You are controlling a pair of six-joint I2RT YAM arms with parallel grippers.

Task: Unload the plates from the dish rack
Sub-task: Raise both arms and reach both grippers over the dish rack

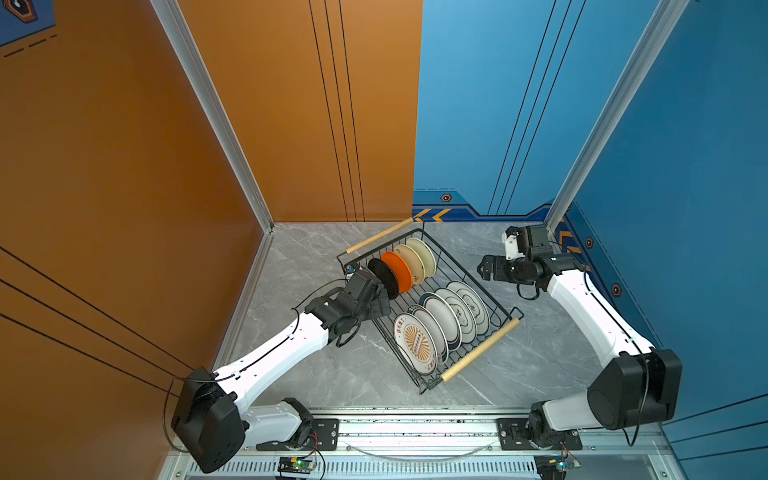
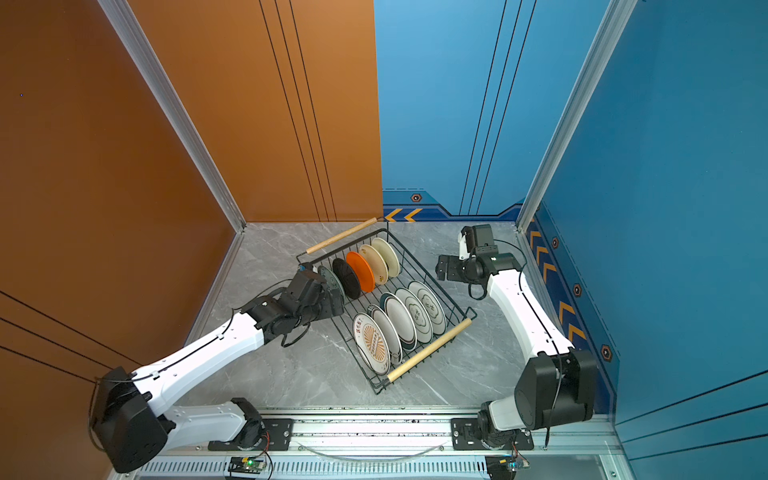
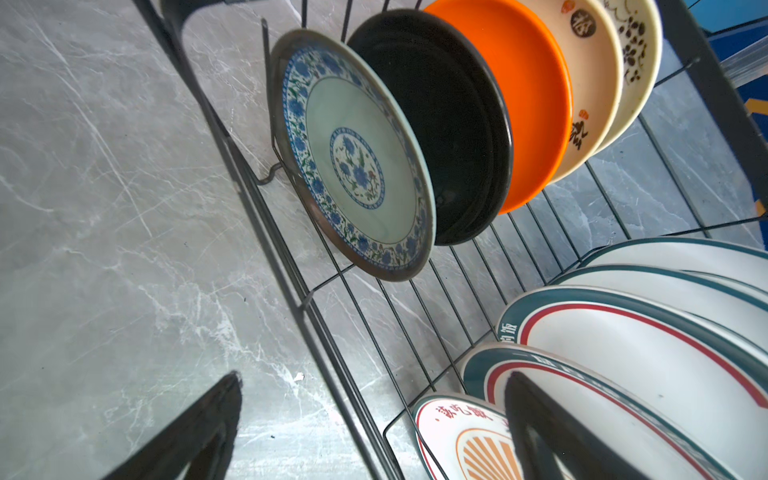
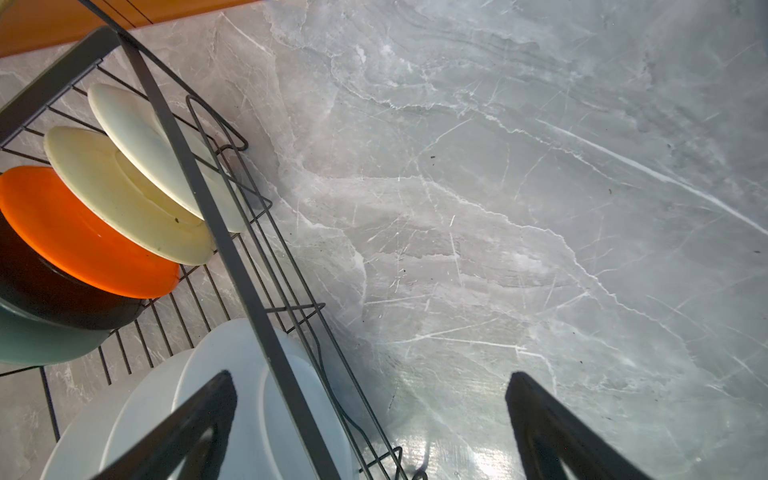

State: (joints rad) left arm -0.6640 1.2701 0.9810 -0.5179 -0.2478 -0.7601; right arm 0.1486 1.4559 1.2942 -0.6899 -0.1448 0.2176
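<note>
Now, your left gripper [image 3: 374, 376] hangs spread wide and empty across the rack's [image 1: 481, 350] left side wire, one finger over the table [image 1: 353, 374], the other over the larger plates [image 1: 415, 343], near the teal plate [image 3: 353, 158]. The rack sits slantwise mid-table, every plate standing on edge inside it. Your right gripper [image 4: 370, 374] is likewise spread and empty at the rack's right side.

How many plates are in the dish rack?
10, in the dish rack: five small plates in the far row, five large white plates nearer; others may hide.
</note>
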